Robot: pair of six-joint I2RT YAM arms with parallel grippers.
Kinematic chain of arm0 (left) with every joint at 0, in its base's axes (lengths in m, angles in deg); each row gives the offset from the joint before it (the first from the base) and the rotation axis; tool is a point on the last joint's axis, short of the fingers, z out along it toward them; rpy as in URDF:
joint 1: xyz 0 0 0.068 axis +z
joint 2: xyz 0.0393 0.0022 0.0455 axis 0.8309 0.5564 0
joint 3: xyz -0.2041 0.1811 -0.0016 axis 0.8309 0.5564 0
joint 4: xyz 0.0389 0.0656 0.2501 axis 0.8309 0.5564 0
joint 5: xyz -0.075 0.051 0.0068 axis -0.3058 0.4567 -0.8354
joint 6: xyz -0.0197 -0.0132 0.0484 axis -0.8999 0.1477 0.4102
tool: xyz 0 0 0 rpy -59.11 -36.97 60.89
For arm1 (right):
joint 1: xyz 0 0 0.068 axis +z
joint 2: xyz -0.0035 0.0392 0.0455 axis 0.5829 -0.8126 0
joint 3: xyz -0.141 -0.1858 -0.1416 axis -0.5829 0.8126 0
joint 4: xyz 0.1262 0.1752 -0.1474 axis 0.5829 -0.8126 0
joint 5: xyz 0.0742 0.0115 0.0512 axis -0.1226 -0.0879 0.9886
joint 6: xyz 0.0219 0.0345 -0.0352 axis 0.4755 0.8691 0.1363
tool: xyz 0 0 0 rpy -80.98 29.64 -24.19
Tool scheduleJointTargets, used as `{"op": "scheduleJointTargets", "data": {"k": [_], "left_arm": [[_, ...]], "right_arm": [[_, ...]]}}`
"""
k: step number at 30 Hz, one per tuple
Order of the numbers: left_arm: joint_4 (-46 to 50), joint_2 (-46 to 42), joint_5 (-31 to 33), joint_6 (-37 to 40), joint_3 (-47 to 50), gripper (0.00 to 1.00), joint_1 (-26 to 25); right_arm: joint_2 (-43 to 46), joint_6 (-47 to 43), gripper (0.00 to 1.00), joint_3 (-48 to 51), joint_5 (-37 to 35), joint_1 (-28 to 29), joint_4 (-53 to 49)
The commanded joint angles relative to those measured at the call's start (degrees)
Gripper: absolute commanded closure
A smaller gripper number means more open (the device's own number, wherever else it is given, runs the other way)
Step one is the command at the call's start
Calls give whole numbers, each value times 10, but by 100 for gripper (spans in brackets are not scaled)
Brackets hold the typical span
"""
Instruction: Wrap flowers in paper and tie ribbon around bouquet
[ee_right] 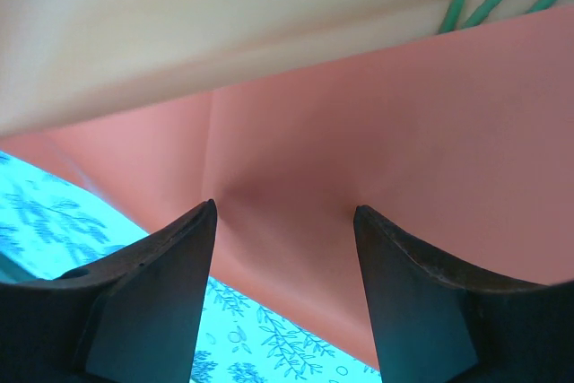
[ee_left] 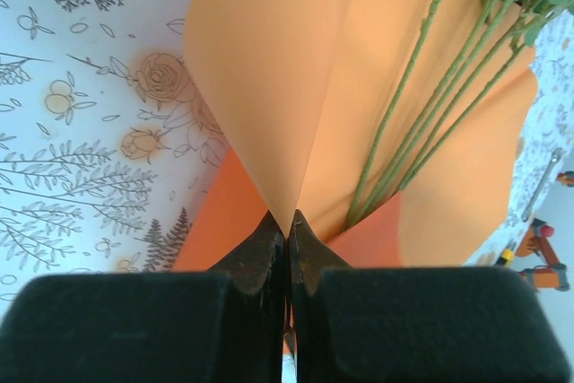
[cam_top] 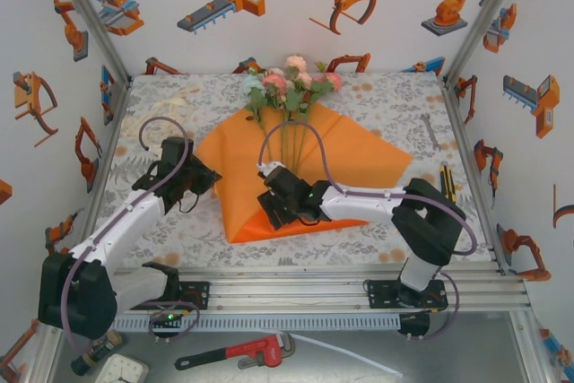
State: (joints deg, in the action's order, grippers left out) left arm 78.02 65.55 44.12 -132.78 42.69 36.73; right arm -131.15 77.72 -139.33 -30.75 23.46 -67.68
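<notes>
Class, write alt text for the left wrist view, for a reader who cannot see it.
The left gripper, jaws shut, pinches a raised fold of orange paper at bottom centre. Thin green flower stems lie on the paper to the right; a floral-print cloth shows at left.

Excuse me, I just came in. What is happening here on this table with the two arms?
The two arms are wrapping flowers in a large sheet of orange paper. The flowers lie on the sheet, blooms toward the far side, with the stems running down its middle. The left gripper is shut on a fold of the paper beside the stems. The right gripper is open just above the near part of the sheet and holds nothing.
</notes>
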Motion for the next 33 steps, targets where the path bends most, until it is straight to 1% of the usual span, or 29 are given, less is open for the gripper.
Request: {"op": "scheduleJointTargets", "data": {"k": [1,4,8,12,14,15,19,23,26,29,33], "left_arm": [[23,6,-19,-39,-30,90,-1],[27,12,-28,-48,-47,90,-1],[12,28,-53,-72,-68,90,-1],[-21,57,-95,-95,-83,90,-1],[-27,68,-103,-95,-91,90,-1],[-25,70,-101,-93,-96,90,-1],[-33,70,-98,-91,-104,90,-1],[-44,77,-109,-99,-118,91,-2],[-62,84,-117,-109,-126,91,-3],[-70,95,-119,-113,-140,92,-6],[-75,112,-123,-113,-156,92,-13]], "right_arm": [[-31,-21,40,-25,-78,-1,-40],[-42,-24,40,-27,-85,-1,-39],[-34,-25,39,-16,-46,-1,-19],[-6,-21,38,-16,13,-1,3],[17,-12,37,-18,24,-1,4],[27,-9,37,-15,22,-2,2],[79,1,36,11,-28,-3,-11],[81,-1,38,41,-69,-7,-7],[43,-19,40,34,-43,-7,1],[13,-14,39,26,-34,-7,12],[12,-12,39,28,-31,-7,23]]}}
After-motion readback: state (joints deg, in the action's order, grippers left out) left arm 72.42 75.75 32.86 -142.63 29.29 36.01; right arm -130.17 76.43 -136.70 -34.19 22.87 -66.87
